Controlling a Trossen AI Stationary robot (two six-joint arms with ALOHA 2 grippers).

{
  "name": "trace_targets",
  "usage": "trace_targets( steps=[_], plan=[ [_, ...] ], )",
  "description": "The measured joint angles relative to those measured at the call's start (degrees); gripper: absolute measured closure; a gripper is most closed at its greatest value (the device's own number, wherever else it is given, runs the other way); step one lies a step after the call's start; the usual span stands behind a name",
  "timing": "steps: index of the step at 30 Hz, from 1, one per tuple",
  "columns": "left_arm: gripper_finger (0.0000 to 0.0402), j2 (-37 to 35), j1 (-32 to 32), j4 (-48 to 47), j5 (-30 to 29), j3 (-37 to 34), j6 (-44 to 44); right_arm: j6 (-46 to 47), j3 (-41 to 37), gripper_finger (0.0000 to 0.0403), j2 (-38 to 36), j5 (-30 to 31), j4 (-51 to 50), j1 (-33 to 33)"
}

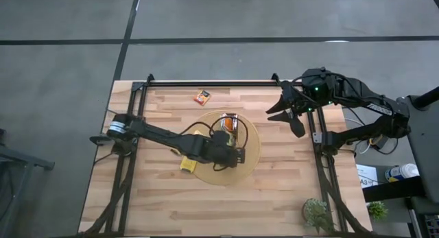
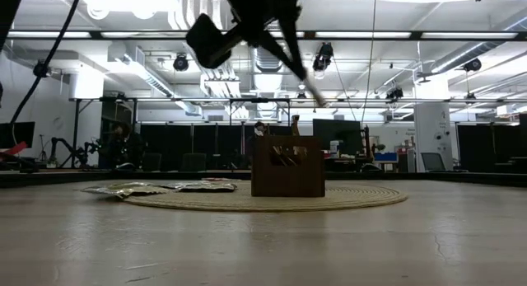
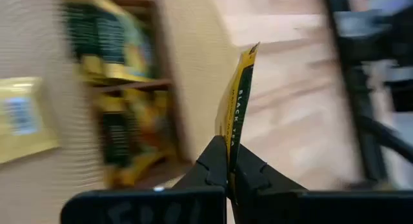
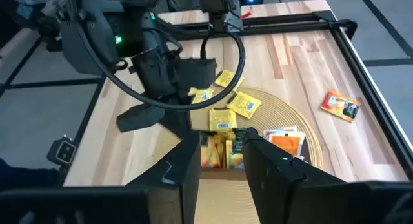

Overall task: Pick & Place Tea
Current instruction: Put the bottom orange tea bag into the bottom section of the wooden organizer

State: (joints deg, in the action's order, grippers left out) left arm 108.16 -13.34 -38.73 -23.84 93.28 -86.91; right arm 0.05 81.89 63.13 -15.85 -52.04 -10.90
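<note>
- Work surface: a light butcher-block wooden table (image 1: 274,190) with visible plank seams, bordered by a black metal frame (image 1: 206,83). The floor around it is grey with dark lines.
- Room, low view: a large hall with ceiling light strips, exposed ducts and dark workstations behind the table.
- A round tan woven disc (image 1: 252,156) lies near the table centre; its surface shows concentric ribbing. A dark-brown tray (image 2: 287,166) stands on it, holding upright sachets.
- Left gripper (image 3: 228,164): positioned over the disc beside the tray, fingers clamped together on 1 flat paper tea sachet (image 3: 237,101), yellow with a dark band. The sachet stands edge-on, rising from the fingertips.
- Loose yellow sachets (image 4: 235,98) lie flat on the disc and the wood next to it, near the left gripper.
- 1 orange sachet (image 1: 202,97) lies alone on the wood near the far frame rail, well apart from both grippers.
- Right gripper (image 1: 289,109): raised above the table's far right area, fingers parted, holding nothing.
- A small green plant (image 1: 317,213) stands at the table's near right corner.
</note>
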Motion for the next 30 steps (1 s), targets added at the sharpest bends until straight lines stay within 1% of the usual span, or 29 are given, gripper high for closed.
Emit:
trace_targets(
  steps=[3, 11, 17, 22, 26, 30],
  plan=[
    [0.0401, 1.33, 0.04, -7.22, -0.94, 2.96, -1.33, -0.45, 0.0, 0.0298, 0.0, 0.01, -0.26, 0.0],
    [0.0401, 4.33, 0.09, -8.08, -0.65, 7.01, -2.13, -1.85, 0.0, 0.0312, 0.02, 0.01, -0.25, 0.0],
    [0.0401, 6.46, 0.09, -9.0, 1.98, 7.07, -2.87, -2.7, -0.04, 0.0323, 0.02, 0.01, -0.1, 0.0],
    [0.0401, 7.22, 0.09, -13.07, 2.84, 6.94, -4.54, -2.22, -0.04, 0.0331, 0.03, 0.01, -0.08, 0.0],
    [0.0401, 7.21, 0.06, -15.91, 2.79, 6.92, -4.83, -2.16, -0.04, 0.0334, 0.04, 0.01, -0.1, 0.0],
    [0.0402, 7.21, 0.08, -16.25, 1.93, 6.92, -5.42, -1.96, -0.06, 0.0334, 0.04, 0.01, -0.08, 0.0]
  ],
)
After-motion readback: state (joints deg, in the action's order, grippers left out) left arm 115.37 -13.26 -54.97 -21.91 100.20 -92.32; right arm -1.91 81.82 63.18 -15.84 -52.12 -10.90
